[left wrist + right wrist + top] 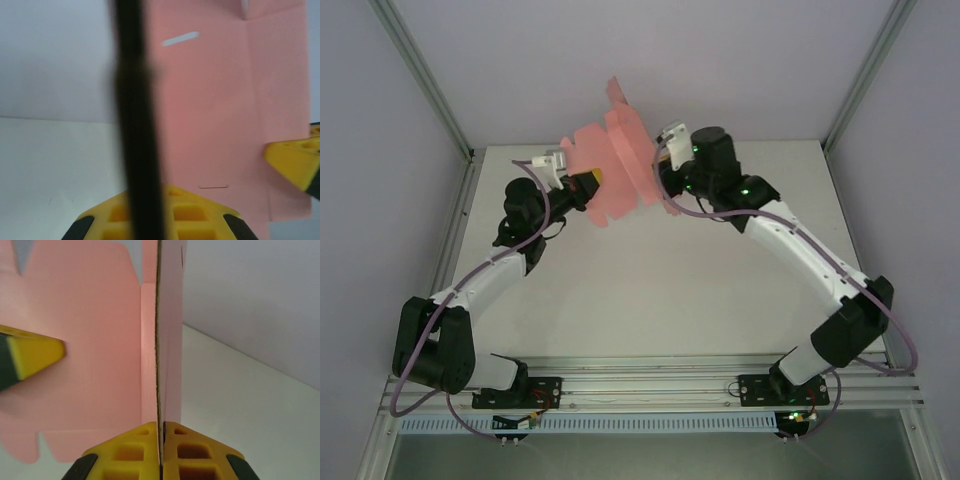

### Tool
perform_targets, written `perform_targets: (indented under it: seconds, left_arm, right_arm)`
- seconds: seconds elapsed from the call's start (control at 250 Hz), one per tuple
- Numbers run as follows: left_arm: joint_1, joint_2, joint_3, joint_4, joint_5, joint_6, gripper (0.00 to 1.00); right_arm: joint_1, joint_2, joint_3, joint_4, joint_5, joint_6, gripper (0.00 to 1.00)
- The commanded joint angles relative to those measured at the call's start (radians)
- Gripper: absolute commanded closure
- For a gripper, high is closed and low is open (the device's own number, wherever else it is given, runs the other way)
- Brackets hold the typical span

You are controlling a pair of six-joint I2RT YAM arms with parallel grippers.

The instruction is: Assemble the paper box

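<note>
The paper box [620,165] is a pink die-cut card sheet with flaps and creases, held up in the air between both arms and partly folded. My right gripper [161,440] is shut on the edge of one upright panel [170,315], seen edge-on. My left gripper [145,200] is shut, and a dark blurred strip, apparently a card edge, runs up between its yellow fingers. The flat pink panel [210,100] with two slots stands behind it. In the top view the left gripper [588,182] meets the sheet's left side and the right gripper [660,185] its right side.
The white table [650,290] lies below the raised sheet. Metal frame posts [425,80] rise at the back corners and a rail [650,385] with the arm bases runs along the near edge. White walls close in the back and sides.
</note>
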Motion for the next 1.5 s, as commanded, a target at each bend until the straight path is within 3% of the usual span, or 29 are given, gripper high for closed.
perform_targets:
  seconds: [0.0,0.144,0.331,0.423,0.471,0.559,0.663,0.759,0.93,1.094,1.302,1.497]
  left_arm:
    - [-0.082,-0.038,0.036,0.017,0.162,0.100,0.98]
    - [-0.089,-0.004,0.040,0.030,0.157,0.080,0.98]
    - [-0.091,-0.013,0.011,-0.031,0.093,0.089,0.92]
    - [-0.090,-0.051,-0.031,-0.143,-0.001,0.098,0.66]
    - [-0.091,-0.074,-0.068,-0.202,-0.041,0.089,0.43]
    - [-0.091,-0.144,-0.150,-0.334,-0.092,0.107,0.28]
    - [-0.090,-0.283,-0.218,-0.529,-0.221,0.128,0.20]
    - [-0.090,-0.427,-0.250,-0.694,-0.378,0.112,0.03]
    - [-0.090,-0.532,-0.252,-0.867,-0.506,0.087,0.00]
    - [-0.089,-0.454,-0.211,-0.902,-0.586,0.031,0.00]
    - [-0.066,-0.292,-0.148,-0.884,-0.716,0.043,0.00]
    - [0.098,-0.200,-0.141,-0.774,-0.618,0.000,0.00]
  right_arm:
    - [0.068,0.081,0.025,0.016,0.036,-0.023,1.00]
    - [0.102,0.147,0.047,0.005,0.052,-0.002,1.00]
    - [0.127,0.181,0.047,-0.014,0.239,-0.080,1.00]
    - [0.125,0.149,0.013,-0.021,0.276,-0.157,1.00]
    - [0.118,0.131,-0.009,-0.033,0.271,-0.200,1.00]
    - [0.081,0.114,-0.026,-0.125,0.172,-0.272,1.00]
    - [0.015,0.114,-0.057,-0.225,0.039,-0.357,1.00]
    - [-0.054,0.131,-0.081,-0.309,-0.142,-0.472,1.00]
    - [-0.065,0.151,-0.164,-0.267,-0.197,-0.717,1.00]
    - [-0.064,0.190,-0.188,-0.198,-0.194,-0.859,1.00]
    - [-0.041,0.202,-0.354,0.201,0.004,-1.019,1.00]
    - [-0.004,0.229,-0.510,0.541,0.107,-1.197,1.00]
